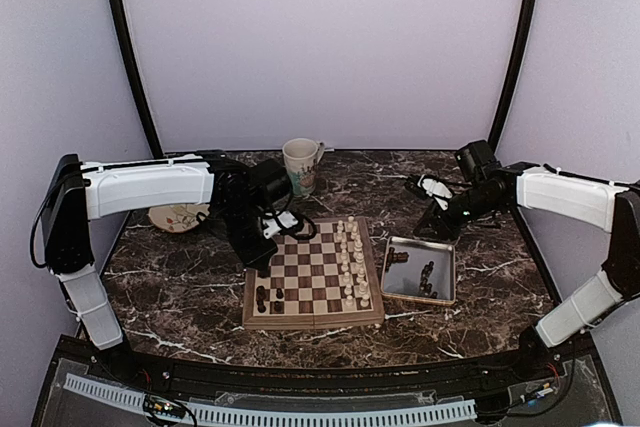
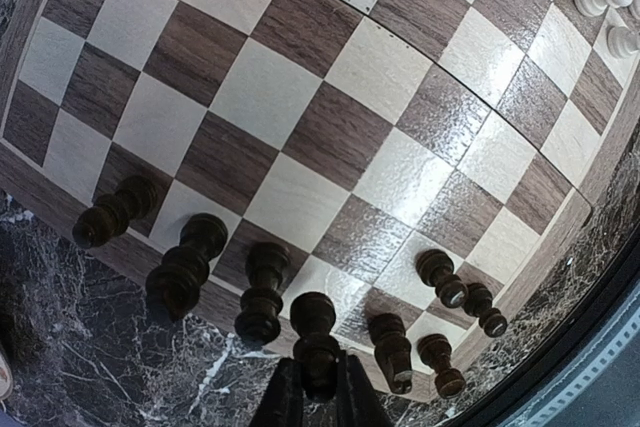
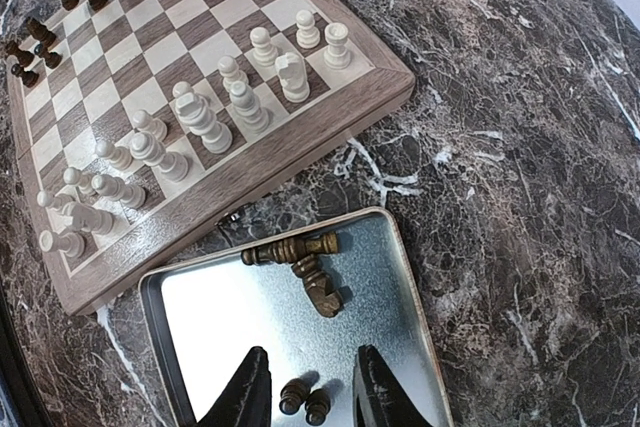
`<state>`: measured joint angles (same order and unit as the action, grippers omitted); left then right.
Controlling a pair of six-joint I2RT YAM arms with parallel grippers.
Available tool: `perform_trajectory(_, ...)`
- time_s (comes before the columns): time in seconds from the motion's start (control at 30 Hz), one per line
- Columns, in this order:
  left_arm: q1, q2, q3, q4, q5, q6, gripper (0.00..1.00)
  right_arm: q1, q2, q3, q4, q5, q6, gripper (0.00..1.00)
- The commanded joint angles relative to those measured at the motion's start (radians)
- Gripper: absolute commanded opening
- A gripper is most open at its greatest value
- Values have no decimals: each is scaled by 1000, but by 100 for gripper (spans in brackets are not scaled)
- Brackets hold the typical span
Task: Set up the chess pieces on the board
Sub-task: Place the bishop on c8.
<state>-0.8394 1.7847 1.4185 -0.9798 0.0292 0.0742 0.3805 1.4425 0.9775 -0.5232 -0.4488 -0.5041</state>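
Two robot arms reach over a dark marbled tabletop (image 1: pixel 480 292) with a wooden chessboard (image 1: pixel 310 277) at its middle. Over the board's left edge, the left end effector (image 2: pixel 315 392) has its fingers pinched tight on one upright dark chess piece (image 2: pixel 313 322); whether its base touches the square below cannot be told. Several other dark chess pieces (image 2: pixel 185 265) stand beside it along that same edge. Cream-white chessmen (image 3: pixel 200 122) fill the two rows on the board's opposite, right side. Just right of the board lies a shiny metal tray (image 3: pixel 250 317) with more dark pieces (image 3: pixel 320 287) lying on their sides in it. Above the tray hovers the right end effector (image 3: pixel 312 387), its fingers partly apart and gripping nothing, with two small dark pieces lying below the gap. A mug (image 1: pixel 300 165) stands behind the board, and a patterned plate (image 1: pixel 178 217) lies at the far left.
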Motion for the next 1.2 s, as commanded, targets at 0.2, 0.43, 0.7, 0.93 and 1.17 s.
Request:
perform_trajectory(0.2,3,8,-30,7,41,10,5,1,19,-2,2,2,-12,29)
perform_trajectory(0.43,3,13,-42,10,24,9,5,1,21,0,-1,0,-13,29)
perform_trajectory(0.7,3,28,-32,11,24,10,7,1,21,-2,-1,1,-14,29)
perform_trajectory(0.93,3,32,-32,11,20,7,12,2,25,-2,-1,1,-14,29)
perform_trajectory(1.17,3,11,-34,9,13,2,25,1,30,0,-4,3,-13,29)
